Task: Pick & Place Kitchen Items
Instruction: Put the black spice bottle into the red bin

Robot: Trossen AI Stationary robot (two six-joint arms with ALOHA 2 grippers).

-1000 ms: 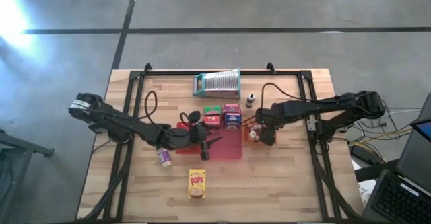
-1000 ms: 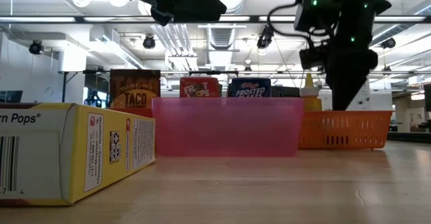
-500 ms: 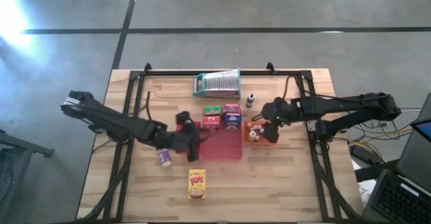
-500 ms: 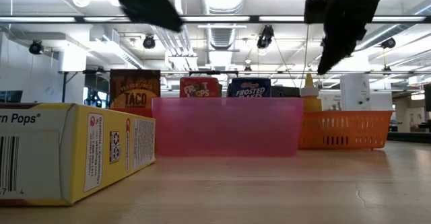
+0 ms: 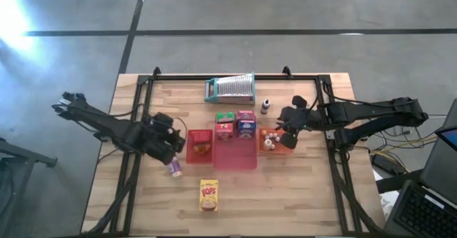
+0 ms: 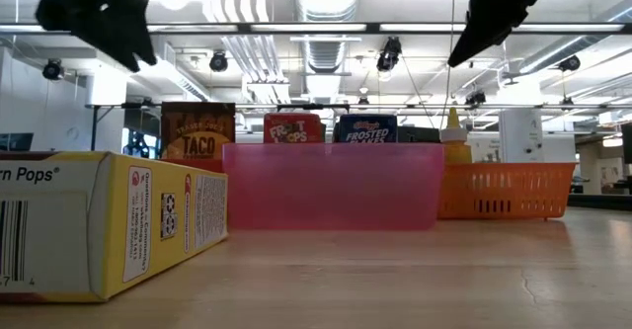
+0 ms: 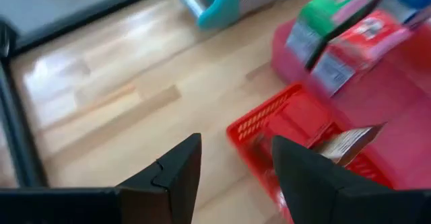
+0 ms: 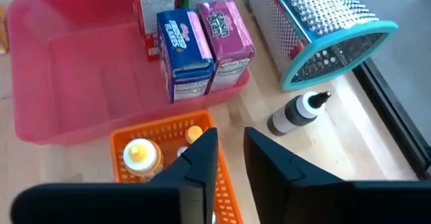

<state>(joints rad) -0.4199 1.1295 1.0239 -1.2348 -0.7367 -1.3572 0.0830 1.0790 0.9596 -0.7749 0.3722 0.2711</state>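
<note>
1. The brown packet (image 5: 201,149) now lies in the red basket (image 5: 191,139). The left gripper (image 7: 236,162) has backed off just beside that basket, fingers apart and empty. We read this as a finished placement.
2. The right gripper (image 8: 229,158) has risen from the orange basket (image 5: 275,150), fingers nearly together on nothing.
3. Count:
   - four small boxes (image 5: 226,127) in the pink tray (image 5: 235,161)
   - one yellow box (image 5: 208,195), one spice jar (image 5: 175,168) and one dark bottle (image 5: 265,106) on the table, which we judge still to be sorted
   - at least two little bottles (image 8: 138,158) in the orange basket
</note>
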